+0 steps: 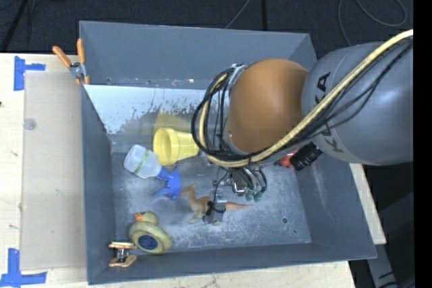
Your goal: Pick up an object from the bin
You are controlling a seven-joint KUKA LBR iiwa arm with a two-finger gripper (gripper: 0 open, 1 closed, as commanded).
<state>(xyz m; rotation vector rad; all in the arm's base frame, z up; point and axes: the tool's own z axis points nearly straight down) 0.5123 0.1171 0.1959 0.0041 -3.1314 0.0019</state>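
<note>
gripper [216, 211] low over small orange plastic figure [196, 199] mid-floor of grey metal bin [121, 104], can't tell how open the claw is

Grey arm [368, 111], orange wrist cover [266, 104], cables [202, 125]

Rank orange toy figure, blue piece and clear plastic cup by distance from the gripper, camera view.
1. Orange toy figure: right at the gripper, mid-bin.
2. Blue piece: toward view-left.
3. Clear plastic cup: farther view-left, toward the back wall.
</note>
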